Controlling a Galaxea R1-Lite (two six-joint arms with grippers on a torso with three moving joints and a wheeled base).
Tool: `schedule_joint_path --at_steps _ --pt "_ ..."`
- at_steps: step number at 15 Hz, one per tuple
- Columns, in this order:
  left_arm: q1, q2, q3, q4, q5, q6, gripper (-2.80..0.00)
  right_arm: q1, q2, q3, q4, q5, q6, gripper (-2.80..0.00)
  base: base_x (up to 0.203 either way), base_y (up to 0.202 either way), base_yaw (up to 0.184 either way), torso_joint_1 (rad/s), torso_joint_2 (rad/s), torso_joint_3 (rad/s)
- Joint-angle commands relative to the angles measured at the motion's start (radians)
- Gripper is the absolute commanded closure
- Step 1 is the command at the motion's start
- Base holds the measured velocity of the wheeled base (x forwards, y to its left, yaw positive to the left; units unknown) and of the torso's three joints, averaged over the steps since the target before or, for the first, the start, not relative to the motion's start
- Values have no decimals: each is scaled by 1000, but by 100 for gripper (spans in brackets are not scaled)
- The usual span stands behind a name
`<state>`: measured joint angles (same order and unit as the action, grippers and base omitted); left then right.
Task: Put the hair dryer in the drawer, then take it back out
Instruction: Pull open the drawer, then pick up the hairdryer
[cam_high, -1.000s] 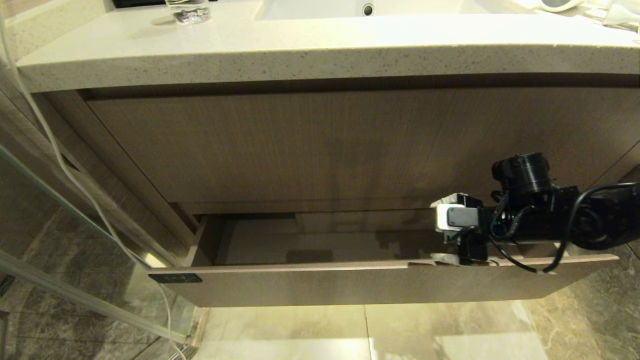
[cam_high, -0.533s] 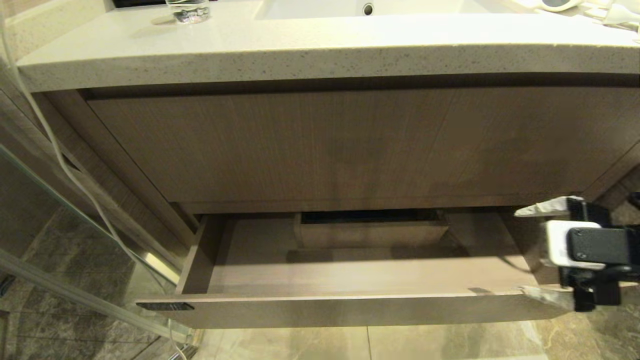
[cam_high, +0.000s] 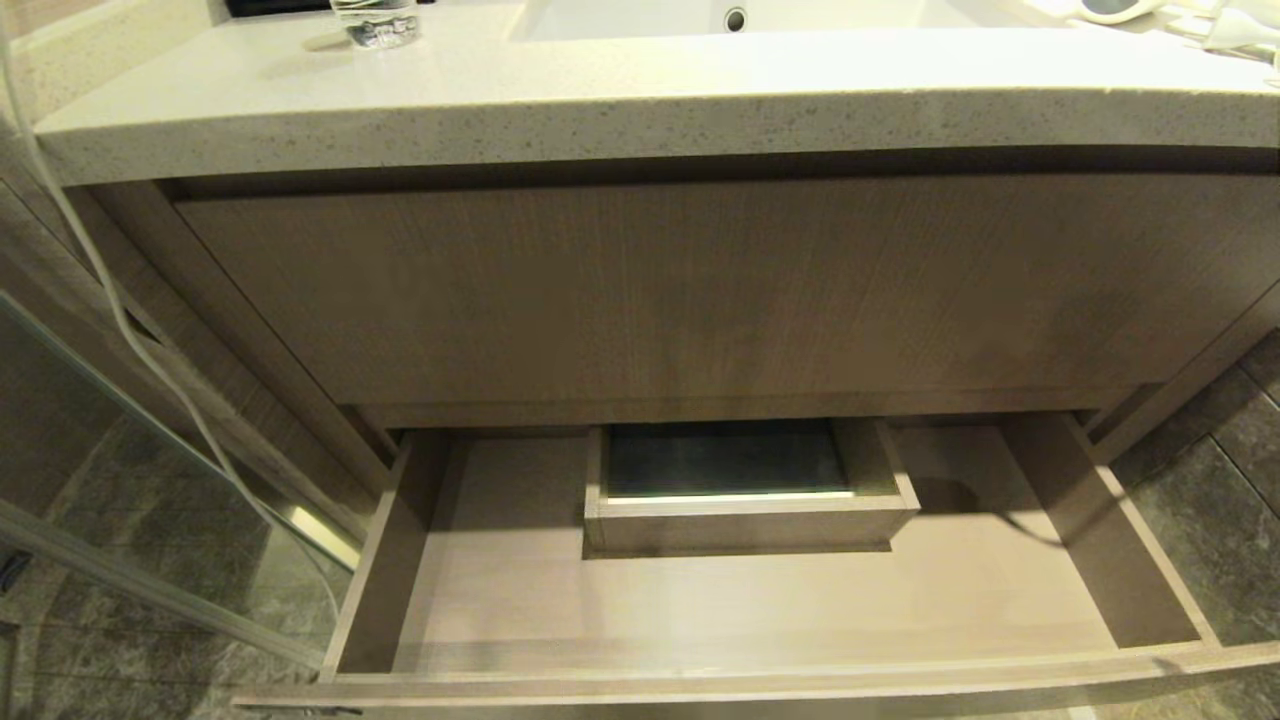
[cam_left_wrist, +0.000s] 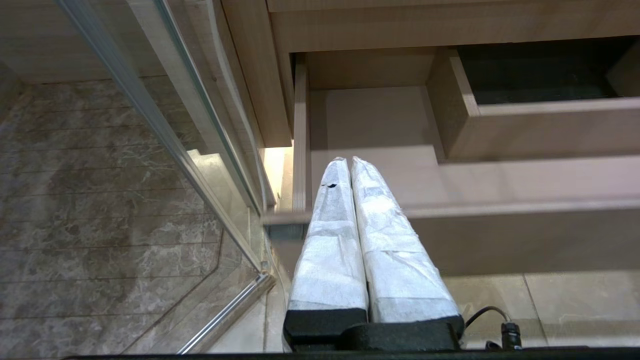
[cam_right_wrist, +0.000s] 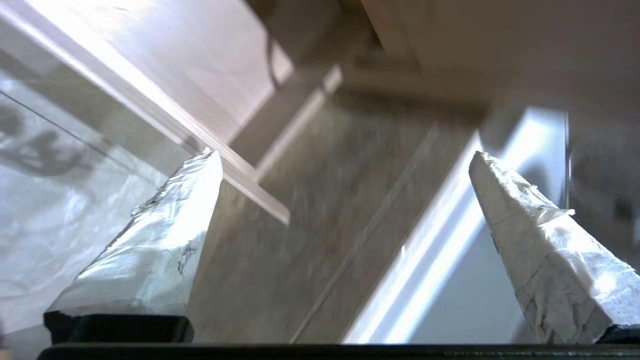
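Note:
The drawer (cam_high: 750, 610) stands pulled far out under the vanity, with nothing on its wood-grain floor around the boxed cutout (cam_high: 745, 520). The hair dryer (cam_high: 1108, 8) lies on the countertop at the far right, cut off by the picture's edge, its white cord (cam_high: 1235, 25) beside it. Neither arm shows in the head view. My left gripper (cam_left_wrist: 348, 162) is shut and empty, hanging in front of the left end of the drawer (cam_left_wrist: 500, 235). My right gripper (cam_right_wrist: 345, 155) is open wide with nothing between its fingers, facing the blurred stone floor beside the drawer's right front corner.
A taller wood-grain front panel (cam_high: 700, 290) sits above the drawer, under the speckled countertop (cam_high: 600, 100) with its sink (cam_high: 740, 15) and a glass (cam_high: 375, 25). A glass shower door (cam_high: 150, 480) and a hanging white cable (cam_high: 100, 290) stand at the left.
The drawer has slid much further out toward me. My right gripper, which was at the drawer's right end, has moved off to the right and out of the head view.

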<state>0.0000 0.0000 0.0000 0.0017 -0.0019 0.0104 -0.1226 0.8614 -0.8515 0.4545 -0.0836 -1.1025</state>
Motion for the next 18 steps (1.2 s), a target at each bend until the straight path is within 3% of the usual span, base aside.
schedule_joint_path --at_steps 1,5,9,13,14,15,16,18 --pt "0 0 0 0 0 0 0 -63 -126 -3 54 -2 27 -280 0 0 0 0 0 0" --pt "0 0 0 0 0 0 0 -163 -167 -98 115 2 42 -280 0 0 0 0 0 0" --pt "0 0 0 0 0 0 0 -272 -176 -278 189 37 39 -280 0 0 0 0 0 0" --pt "0 0 0 0 0 0 0 -354 -215 -371 361 118 34 -280 0 0 0 0 0 0" --pt "0 0 0 0 0 0 0 -357 -225 -372 365 183 27 -280 0 0 0 0 0 0" --pt "0 0 0 0 0 0 0 -385 -236 -367 370 214 13 -31 0 0 0 0 0 0" --pt "0 0 0 0 0 0 0 -417 -243 -363 374 220 0 0 0 0 0 0 0 0" --pt "0 0 0 0 0 0 0 -456 -244 -376 368 225 -2 0 0 0 0 0 0 0"
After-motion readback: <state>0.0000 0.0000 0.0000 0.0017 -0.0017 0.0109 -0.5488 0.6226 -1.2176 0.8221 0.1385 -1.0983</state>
